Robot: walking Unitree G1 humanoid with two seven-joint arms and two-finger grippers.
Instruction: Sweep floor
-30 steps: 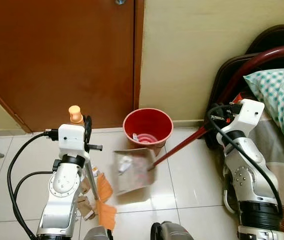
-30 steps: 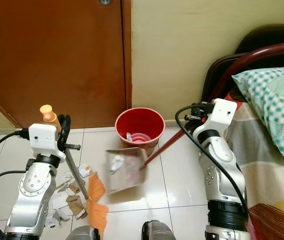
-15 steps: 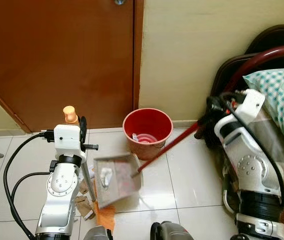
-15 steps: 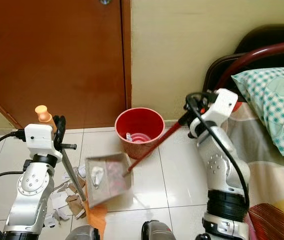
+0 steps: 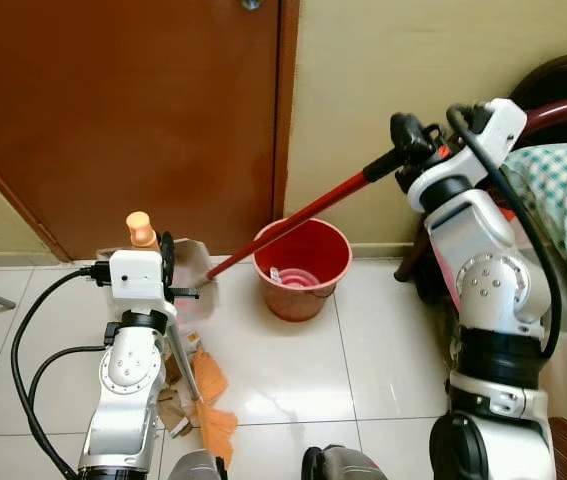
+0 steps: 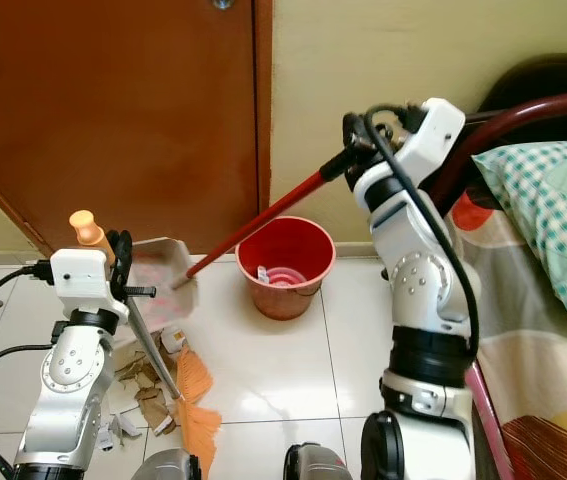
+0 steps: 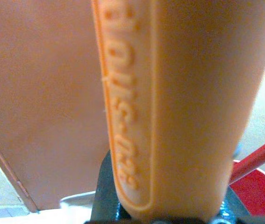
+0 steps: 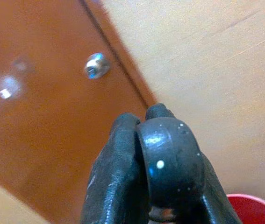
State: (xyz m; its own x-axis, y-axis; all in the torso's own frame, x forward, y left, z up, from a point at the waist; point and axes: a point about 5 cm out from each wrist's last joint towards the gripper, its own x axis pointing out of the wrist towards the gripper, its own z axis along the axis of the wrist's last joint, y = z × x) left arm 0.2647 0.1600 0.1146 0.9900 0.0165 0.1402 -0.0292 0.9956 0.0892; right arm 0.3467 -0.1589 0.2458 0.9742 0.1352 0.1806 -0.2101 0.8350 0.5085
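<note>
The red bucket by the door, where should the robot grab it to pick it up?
Probably by the rim. The red bucket stands upright and open on the tiled floor, so a gripper could come straight down and pinch the thin rim on the side facing the robot. That side looks free; the dustpan's red handle, held by the right gripper, crosses above the far left edge.
</note>
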